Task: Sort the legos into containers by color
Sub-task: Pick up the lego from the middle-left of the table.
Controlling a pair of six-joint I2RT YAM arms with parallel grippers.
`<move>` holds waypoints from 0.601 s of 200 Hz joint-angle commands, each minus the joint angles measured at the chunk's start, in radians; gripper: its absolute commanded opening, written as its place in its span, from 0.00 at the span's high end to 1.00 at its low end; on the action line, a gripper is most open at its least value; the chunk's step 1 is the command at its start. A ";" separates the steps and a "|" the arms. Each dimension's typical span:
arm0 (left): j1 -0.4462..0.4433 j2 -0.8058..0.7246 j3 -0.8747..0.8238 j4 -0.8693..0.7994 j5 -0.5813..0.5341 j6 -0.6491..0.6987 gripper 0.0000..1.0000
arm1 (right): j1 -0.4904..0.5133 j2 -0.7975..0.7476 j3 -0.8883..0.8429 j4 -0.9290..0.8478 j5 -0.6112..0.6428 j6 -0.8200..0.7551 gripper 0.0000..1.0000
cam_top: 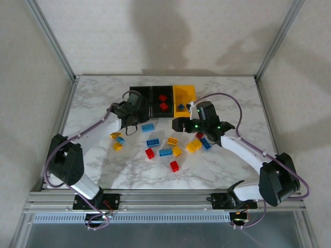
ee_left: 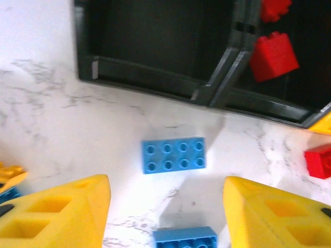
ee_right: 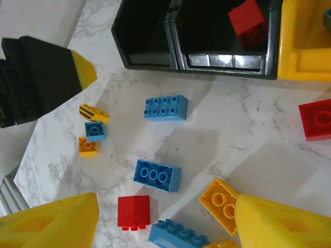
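Observation:
Three joined bins stand at the back: an empty black one, a black one holding two red bricks, and a yellow one with a blue brick in it. Loose red, yellow and blue legos lie mid-table. My left gripper is open above a blue 2x4 brick lying just in front of the black bins. My right gripper is open and empty over a blue brick, a red brick and a yellow brick.
Small yellow and blue bricks sit left of the pile. A red brick lies near the yellow bin's front. The left gripper is well to the left of the right one. Metal frame posts flank the table.

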 commanded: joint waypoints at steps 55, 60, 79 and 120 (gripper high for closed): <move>0.162 -0.202 -0.273 0.014 -0.048 -0.151 0.35 | 0.081 0.057 0.058 0.031 -0.028 -0.026 0.29; 0.174 -0.210 -0.289 0.016 -0.052 -0.169 0.35 | 0.091 0.064 0.061 0.034 -0.028 -0.027 0.30; 0.221 -0.243 -0.351 0.045 -0.037 -0.214 0.34 | 0.119 0.092 0.077 0.046 -0.032 -0.025 0.30; 0.293 -0.265 -0.425 0.122 0.002 -0.299 0.25 | 0.166 0.149 0.109 0.057 -0.041 -0.025 0.30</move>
